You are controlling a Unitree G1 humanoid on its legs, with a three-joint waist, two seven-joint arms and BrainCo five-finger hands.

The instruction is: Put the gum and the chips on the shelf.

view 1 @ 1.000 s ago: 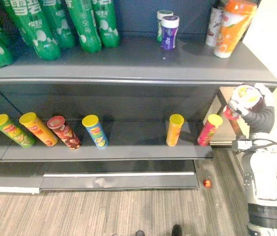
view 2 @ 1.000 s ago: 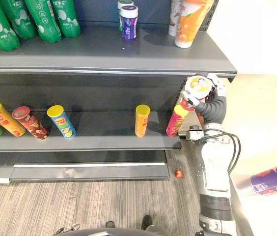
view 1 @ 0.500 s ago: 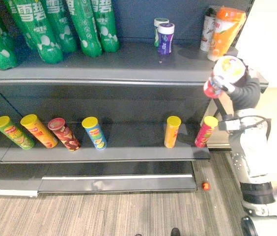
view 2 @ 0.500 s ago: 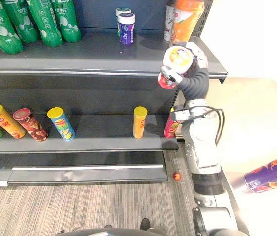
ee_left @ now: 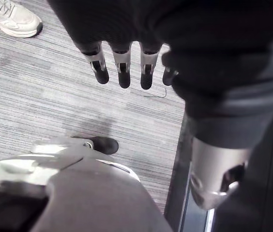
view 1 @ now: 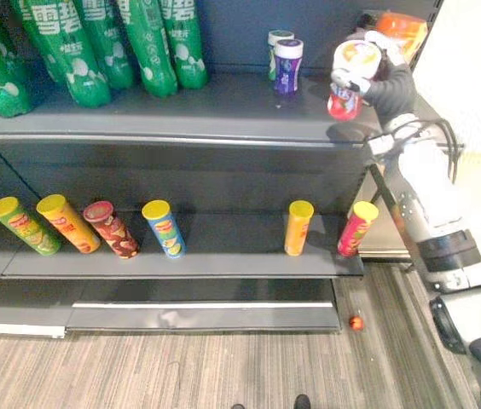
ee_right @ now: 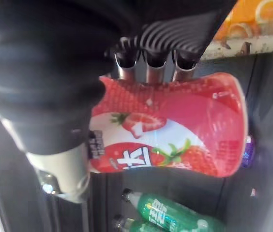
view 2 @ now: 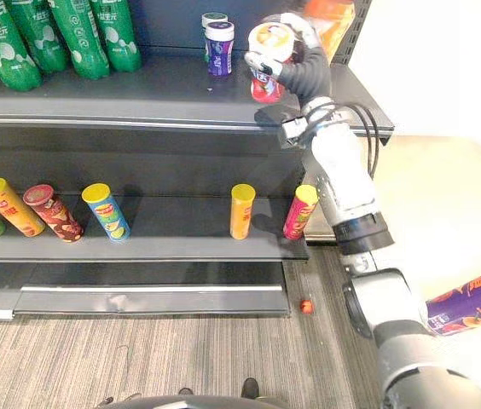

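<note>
Red gum (view 1: 344,102) gripped in right hand (view 1: 388,81), upper right, over top shelf (view 1: 223,111) for placing. Left hand (ee_left: 123,65) idle, fingers straight.

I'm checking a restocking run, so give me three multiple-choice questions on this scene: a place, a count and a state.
1. Where is the red jar? A) on a chair B) in the right hand at the top shelf C) in a basket
2. How many chip tubes are on the lower shelf? A) six B) three C) nine
3. How is the left hand? A) curled round a bottle B) pinching a cloth C) open, empty
Answers: 1 B, its fingers wrap the jar; 2 A, six in a row; 3 C, straight fingers over the floor.
</note>
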